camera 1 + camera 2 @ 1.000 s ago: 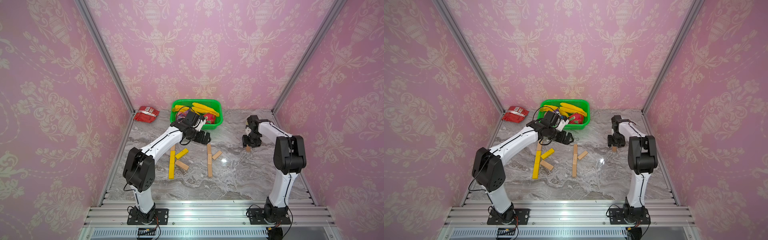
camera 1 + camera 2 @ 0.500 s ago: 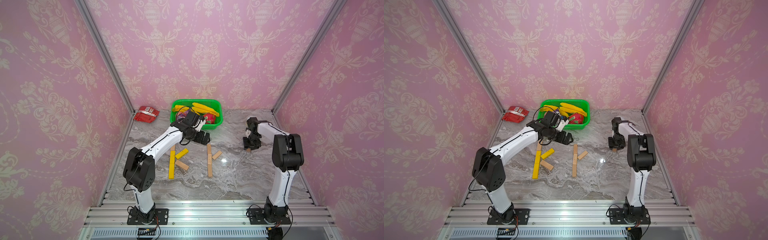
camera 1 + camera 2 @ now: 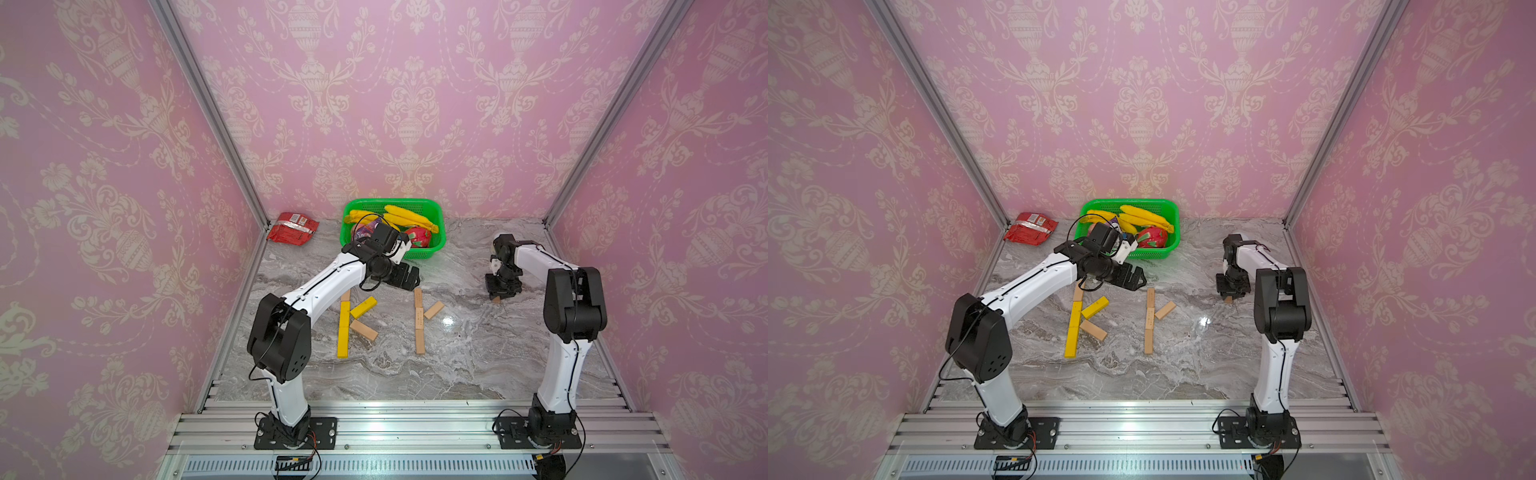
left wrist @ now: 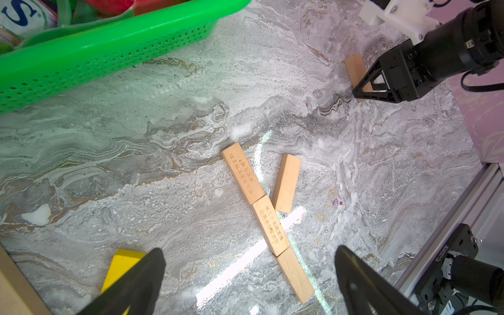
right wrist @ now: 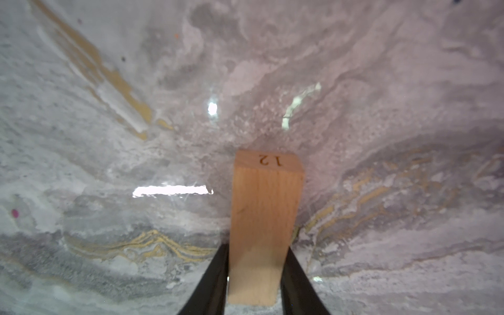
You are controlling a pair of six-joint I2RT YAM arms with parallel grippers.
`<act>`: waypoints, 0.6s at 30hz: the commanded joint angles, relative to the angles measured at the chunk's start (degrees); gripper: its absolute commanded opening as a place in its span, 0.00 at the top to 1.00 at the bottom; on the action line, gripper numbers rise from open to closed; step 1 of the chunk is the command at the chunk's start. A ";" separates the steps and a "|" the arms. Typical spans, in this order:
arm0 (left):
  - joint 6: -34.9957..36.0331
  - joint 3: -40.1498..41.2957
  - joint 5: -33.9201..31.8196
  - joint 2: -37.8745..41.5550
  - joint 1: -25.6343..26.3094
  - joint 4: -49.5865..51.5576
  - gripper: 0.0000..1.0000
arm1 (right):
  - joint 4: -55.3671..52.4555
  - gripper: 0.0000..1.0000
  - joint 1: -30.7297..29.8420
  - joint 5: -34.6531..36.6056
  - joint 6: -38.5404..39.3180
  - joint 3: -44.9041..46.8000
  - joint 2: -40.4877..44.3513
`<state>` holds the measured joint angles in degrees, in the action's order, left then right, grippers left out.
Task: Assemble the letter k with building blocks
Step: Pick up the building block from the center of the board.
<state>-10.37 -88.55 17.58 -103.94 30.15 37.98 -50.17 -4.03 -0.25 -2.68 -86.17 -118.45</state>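
Note:
A yellow-and-wood letter k lies left of centre in both top views. Right of it is a three-block wooden stem with one slanted wooden block touching it. My right gripper is down at the table on the right, shut on a tan building block marked 12; its end pokes out below the fingers. My left gripper hangs open above the stem's far end with nothing between its fingers. The left wrist view shows the stem and the right gripper.
A green basket with bananas and a red fruit stands at the back centre, just behind my left wrist. A red packet lies at the back left. Pink walls close in both sides and the back.
My right gripper's jaws have closed on the tan block at the right. The left arm has stayed where it was, open.

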 commanded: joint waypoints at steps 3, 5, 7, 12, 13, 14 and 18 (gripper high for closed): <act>1.14 -1.26 -1.18 -1.26 -0.46 1.80 0.01 | 0.44 0.71 0.34 -0.62 1.60 1.47 1.61; 1.25 -1.22 -1.41 -1.36 -0.44 1.90 0.01 | 0.82 0.72 0.18 -0.64 1.37 2.17 2.48; 1.23 -1.38 -1.51 -1.43 -0.44 2.06 0.01 | 1.14 0.73 -0.21 -0.51 1.42 2.95 3.75; 1.20 -1.92 -1.35 -1.34 -0.44 2.62 0.01 | 2.00 0.73 -2.07 -0.29 1.26 5.95 8.96; 1.23 -1.97 -1.17 -1.10 -0.44 2.55 0.01 | 2.17 0.73 -2.60 -0.38 1.39 6.66 10.12; 1.12 -1.97 -0.92 -0.94 -0.44 2.54 0.01 | 2.42 0.73 -3.38 -0.66 1.64 7.56 11.48; 1.31 -2.13 0.00 0.00 -0.58 2.88 0.01 | 3.89 0.73 -7.63 -2.17 3.78 11.77 17.34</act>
<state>-10.35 -88.95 17.43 -104.40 30.15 39.05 -47.11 -8.86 -0.69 -1.30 -76.97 -105.32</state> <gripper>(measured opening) 0.992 0.302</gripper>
